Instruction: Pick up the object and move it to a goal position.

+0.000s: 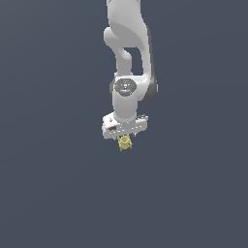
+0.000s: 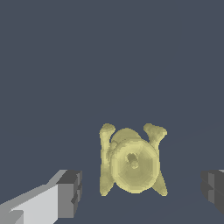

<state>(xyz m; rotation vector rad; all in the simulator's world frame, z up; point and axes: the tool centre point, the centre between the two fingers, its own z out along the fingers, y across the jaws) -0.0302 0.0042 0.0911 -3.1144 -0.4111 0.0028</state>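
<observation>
The white, jointed Panda arm (image 1: 127, 58) hangs down from the top of the exterior view, its wrist pointing straight down over a plain dark slate-blue ground (image 1: 53, 193). At its lower end sits the white, flat-bodied gripper (image 1: 124, 139) with dark grey pads.

The small pale-yellow, knobbly object (image 1: 124, 142) with short protruding nubs shows just under the gripper body in the exterior view, near the middle of the scene, much smaller than the gripper above it. Whether it rests on the ground or hangs above it cannot be told from these pictures.

In the wrist view the pale-yellow object (image 2: 131, 164) appears as a rounded, disc-like body with a small dimple at its centre and four thin nubs sticking out, two with blunt knobbed tips. It lies between the two grey fingertips (image 2: 70, 192), roughly centred in the gap. One fingertip stands well apart from it on one side, the other is only partly in view at the picture's edge on the opposite side. Bare ground shows between each pad and the object, so the claw is released and spread wide, touching nothing
</observation>
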